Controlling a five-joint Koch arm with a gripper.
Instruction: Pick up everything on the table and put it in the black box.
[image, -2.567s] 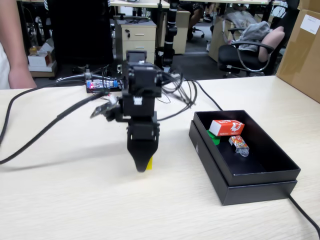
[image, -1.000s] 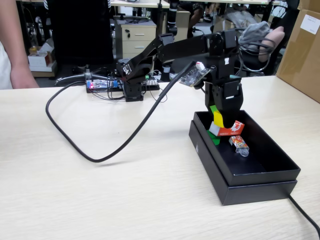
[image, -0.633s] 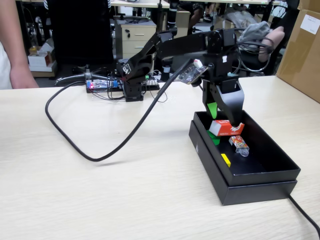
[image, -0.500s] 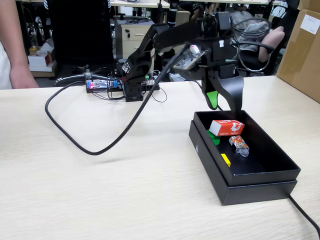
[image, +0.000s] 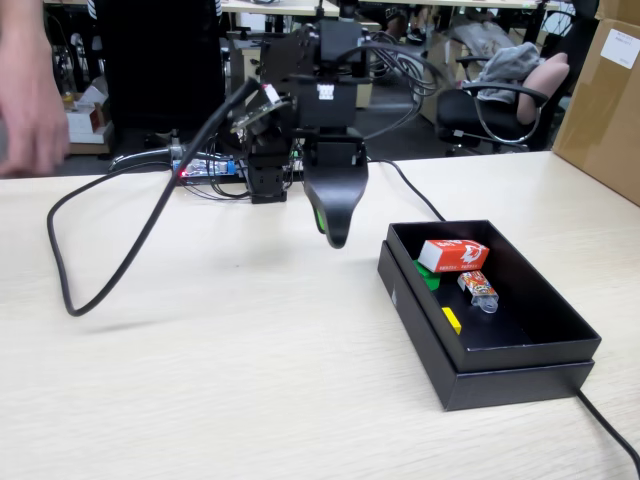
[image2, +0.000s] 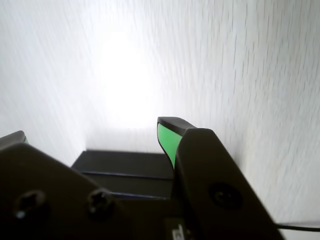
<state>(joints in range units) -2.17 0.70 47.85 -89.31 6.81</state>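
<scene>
Your claw (image: 334, 232) is hanging spread and empty over the bench (image: 200, 380). Right of it and lower, in the fixed view, the black box (image: 520, 350) is holding the red carton (image: 453, 255), green cube (image: 428, 275) and yellow cube (image: 452, 320). They look light and stiff, probably best pinched across flat sides.

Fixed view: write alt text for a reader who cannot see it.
A black robot arm's gripper hangs above the pale wood-grain table, beside a shallow black cardboard box holding a red carton, green cube, yellow cube and orange wrapped packet.
</scene>
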